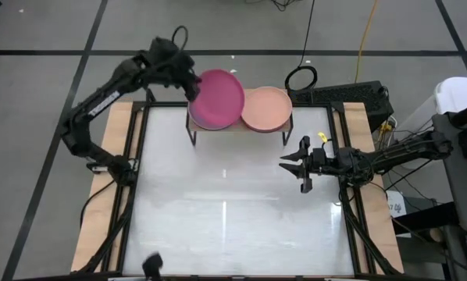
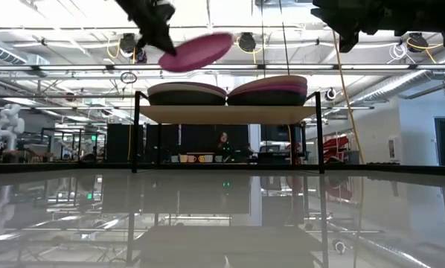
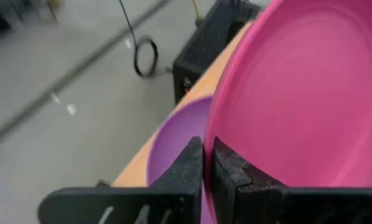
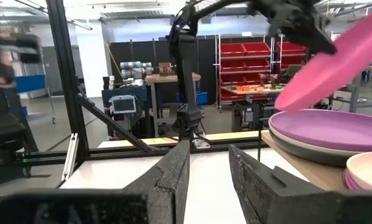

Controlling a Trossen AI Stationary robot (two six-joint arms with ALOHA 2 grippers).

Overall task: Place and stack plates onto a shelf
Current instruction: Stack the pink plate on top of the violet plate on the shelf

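Observation:
My left gripper (image 1: 190, 83) is shut on a magenta-pink plate (image 1: 219, 98) and holds it above the left stack on the shelf (image 2: 226, 114). The plate shows tilted in the low view (image 2: 198, 50). The left stack (image 2: 187, 94) has a purple plate (image 4: 335, 128) on top and a dark grey one (image 4: 301, 151) under it. The right stack (image 2: 271, 89) is topped by a peach plate (image 1: 265, 109). My right gripper (image 1: 293, 165) is open and empty, above the table in front of the shelf's right end. My left gripper pinches the pink plate's rim (image 3: 209, 146) between its two fingers, one on the upper face and one on the underside. The fingers (image 3: 189, 168) come from the table's left. The plate is clear of the stack and tilted, its held side lower and its free side higher.
The shelf stands at the far edge of the white table (image 1: 226, 226). A black box (image 1: 351, 97) and cables lie behind the shelf on the right. Wooden side strips (image 1: 112, 156) run along the table's left and right.

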